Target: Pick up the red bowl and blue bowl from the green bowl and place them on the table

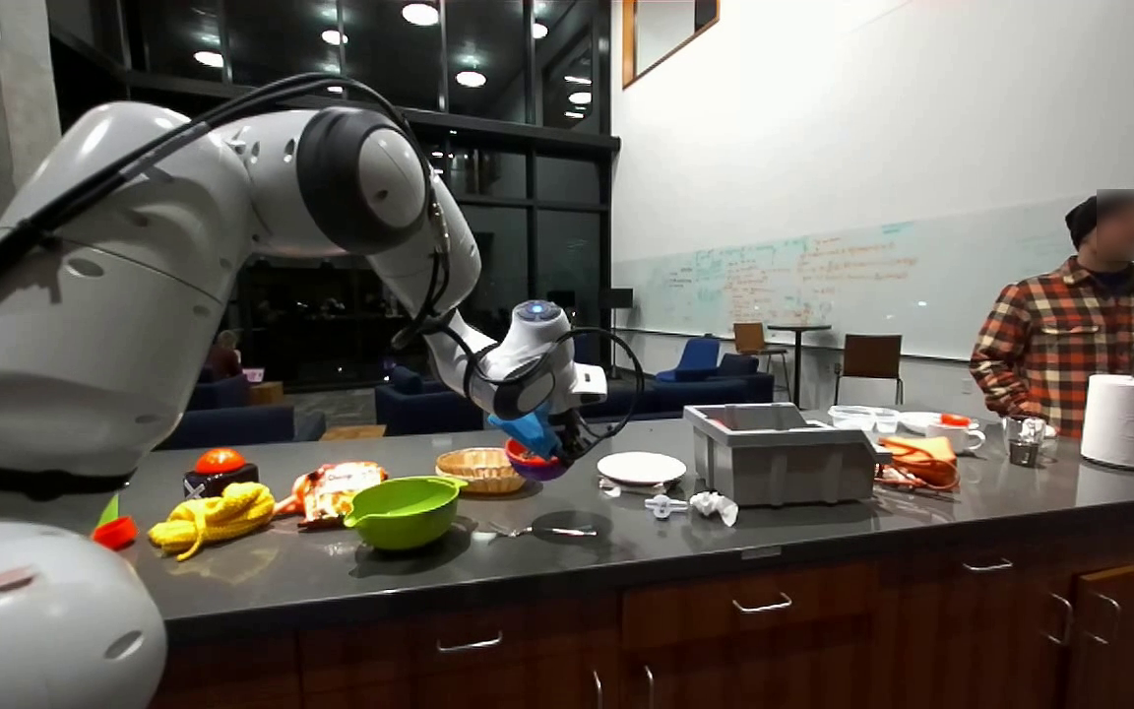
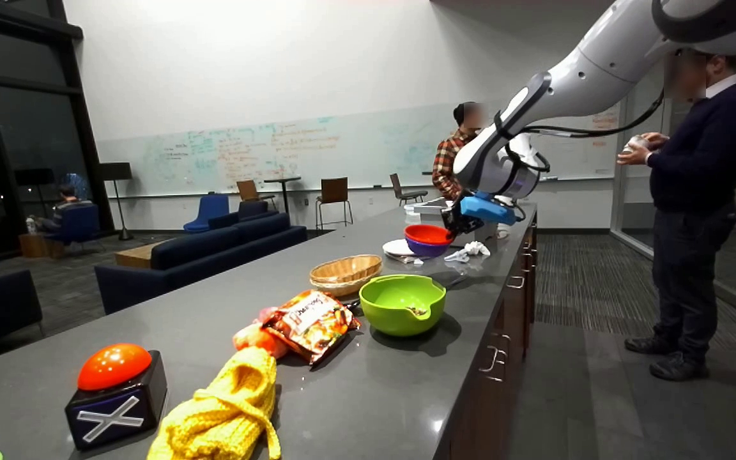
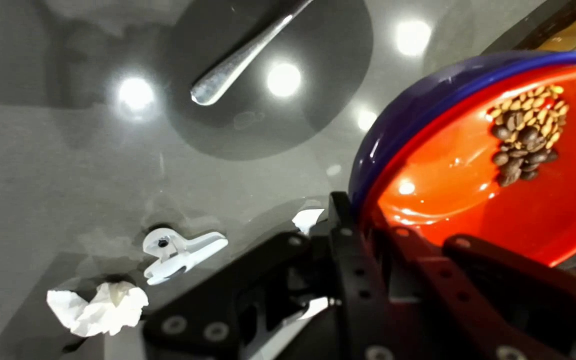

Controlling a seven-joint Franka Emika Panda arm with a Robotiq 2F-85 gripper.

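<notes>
The red bowl (image 2: pixel 429 234) sits nested in the blue bowl (image 2: pixel 429 249), which looks purple-blue. My gripper (image 3: pixel 360 215) is shut on the two rims together, one finger outside the blue bowl (image 3: pixel 408 115) and one inside the red bowl (image 3: pixel 543 215). The red bowl holds dark beans and pale grains. Both bowls hang tilted above the dark grey table (image 1: pixel 331 571); a round shadow lies beneath them. The lime-green bowl (image 1: pixel 405 517) stands on the table apart from them, and in an exterior view the green bowl (image 2: pixel 400 319) has small bits inside.
Wicker baskets (image 2: pixel 345 271) stand behind the green bowl. A white plate (image 1: pixel 641 468), a fork (image 1: pixel 557 532), a white clip (image 1: pixel 663 506) and crumpled paper (image 1: pixel 715 507) lie near the held bowls. A grey bin (image 1: pixel 788 473) stands beyond. A snack bag (image 2: pixel 314 326) and yellow knit bag (image 2: pixel 221 409) lie nearby.
</notes>
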